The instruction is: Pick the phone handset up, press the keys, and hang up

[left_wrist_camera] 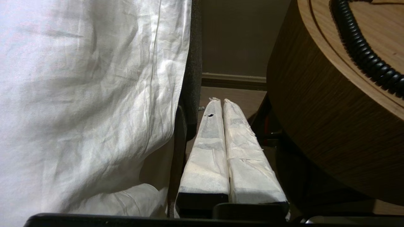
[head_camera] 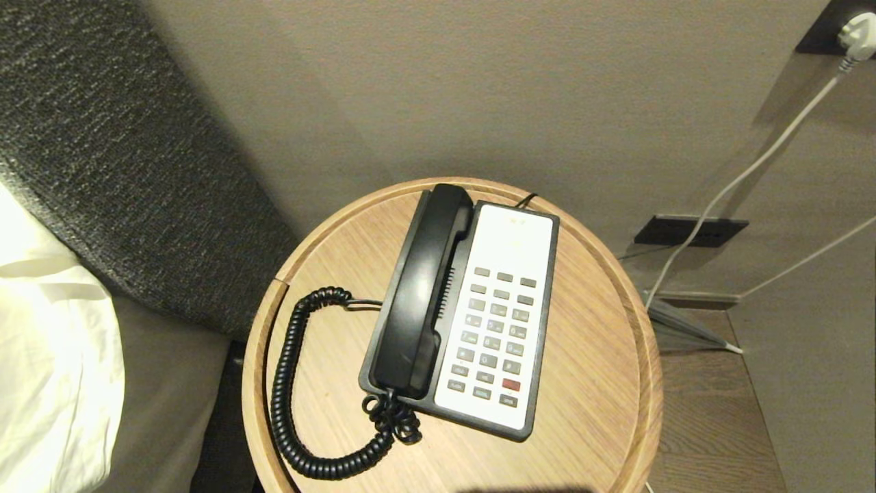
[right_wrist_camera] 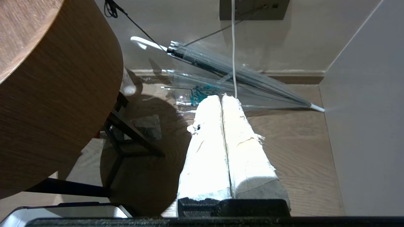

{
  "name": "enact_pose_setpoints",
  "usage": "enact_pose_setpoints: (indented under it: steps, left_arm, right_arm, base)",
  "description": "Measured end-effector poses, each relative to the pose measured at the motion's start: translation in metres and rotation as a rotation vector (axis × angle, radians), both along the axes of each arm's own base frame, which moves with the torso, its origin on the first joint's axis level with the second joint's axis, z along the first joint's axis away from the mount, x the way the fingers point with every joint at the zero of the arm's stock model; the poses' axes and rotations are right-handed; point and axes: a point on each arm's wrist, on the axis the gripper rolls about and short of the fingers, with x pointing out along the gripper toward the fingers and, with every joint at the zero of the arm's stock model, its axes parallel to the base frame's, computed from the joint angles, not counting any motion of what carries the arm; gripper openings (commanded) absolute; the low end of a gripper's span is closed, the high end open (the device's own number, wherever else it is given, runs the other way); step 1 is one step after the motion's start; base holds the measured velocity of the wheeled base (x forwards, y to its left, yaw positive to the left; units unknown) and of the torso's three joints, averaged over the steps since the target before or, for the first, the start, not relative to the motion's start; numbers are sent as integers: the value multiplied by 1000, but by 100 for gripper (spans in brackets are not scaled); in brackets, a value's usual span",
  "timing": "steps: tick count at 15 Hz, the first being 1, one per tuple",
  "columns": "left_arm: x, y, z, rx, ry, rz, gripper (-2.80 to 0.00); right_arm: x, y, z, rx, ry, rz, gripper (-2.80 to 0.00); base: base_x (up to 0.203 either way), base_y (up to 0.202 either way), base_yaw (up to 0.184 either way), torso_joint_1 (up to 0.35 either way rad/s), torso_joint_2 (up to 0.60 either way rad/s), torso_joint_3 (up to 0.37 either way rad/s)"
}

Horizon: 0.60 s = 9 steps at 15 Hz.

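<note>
the phone handset [head_camera: 424, 287] rests cradled on the table [head_camera: 588, 424]; left gripper [left_wrist_camera: 220, 101] and right gripper [right_wrist_camera: 221, 97], both closed and empty, hang below beside it.

Handset [head_camera: 421, 294] on base [head_camera: 506, 411], left

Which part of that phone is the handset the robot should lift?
Find the round wooden table beside the bed. On it sits a black-and-white phone base; the handset is the long black bar along its left side, trailing a coiled cord, unlike the white keypad side.
</note>
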Motion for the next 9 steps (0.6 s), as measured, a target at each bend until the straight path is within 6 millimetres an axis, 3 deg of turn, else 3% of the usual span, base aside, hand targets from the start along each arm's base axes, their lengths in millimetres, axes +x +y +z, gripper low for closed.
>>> enact_pose_setpoints:
  steps: [9]
  left_arm:
    - [0,0,0,-10,1,0,-280]
  right_arm:
    - [0,0,0,0,0,0,-280]
  base:
    - [0,0,0,2,2,189]
